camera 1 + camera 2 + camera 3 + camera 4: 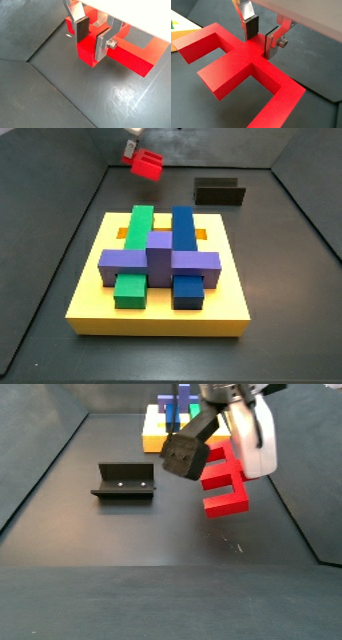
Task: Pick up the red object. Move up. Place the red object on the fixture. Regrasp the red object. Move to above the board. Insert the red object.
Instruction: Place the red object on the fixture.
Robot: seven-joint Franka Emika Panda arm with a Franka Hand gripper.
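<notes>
My gripper (91, 47) is shut on the red object (130, 57), its silver fingers clamping one end of the piece in both wrist views. The gripper (261, 45) holds the red object (234, 70) with its legs spread out in front of the jaws. In a side view the red object (227, 479) hangs off the floor under the gripper (201, 446), to the right of the fixture (124, 481). From another side the red object (144, 165) is up beyond the board (94, 298) and left of the fixture (221, 193).
The yellow board carries green (139, 228), blue (183, 233) and purple (160, 260) blocks with orange slots. Dark walls enclose the floor. An edge of the board (179, 31) shows in a wrist view.
</notes>
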